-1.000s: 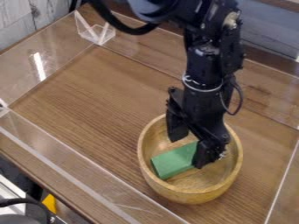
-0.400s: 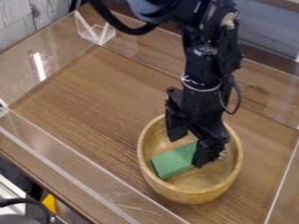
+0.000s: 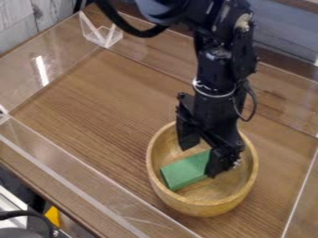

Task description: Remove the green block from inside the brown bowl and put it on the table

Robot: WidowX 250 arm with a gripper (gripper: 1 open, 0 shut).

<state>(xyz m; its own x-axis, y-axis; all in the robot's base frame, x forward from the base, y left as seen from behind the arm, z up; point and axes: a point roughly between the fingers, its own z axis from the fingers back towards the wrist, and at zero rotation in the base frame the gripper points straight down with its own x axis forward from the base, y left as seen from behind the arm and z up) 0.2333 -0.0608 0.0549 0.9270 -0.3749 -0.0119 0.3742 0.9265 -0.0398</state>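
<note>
You cannot see the far end of the green block (image 3: 185,171) — the gripper (image 3: 205,155) covers it, so contact is undetermined. The arm (image 3: 221,56) hides the brown bowl's (image 3: 174,197) far rim and leaves frame at top.

1. Desk (image 3: 112,102): broad brown wood-grain surface, grain running from upper left to lower right in the camera view.
2. Clear acrylic walls (image 3: 74,181) stand along the desk edges, visible at 7, 9 and 12 o'clock; reflections show on the panels.
3. Brown bowl (image 3: 168,195): round, light wood with a thick rim, resting upright directly on the desk at about 5 o'clock, near the front wall.
4. A small clear angled piece (image 3: 102,35) sits at 11 o'clock by the far wall; what it is cannot be told.
</note>
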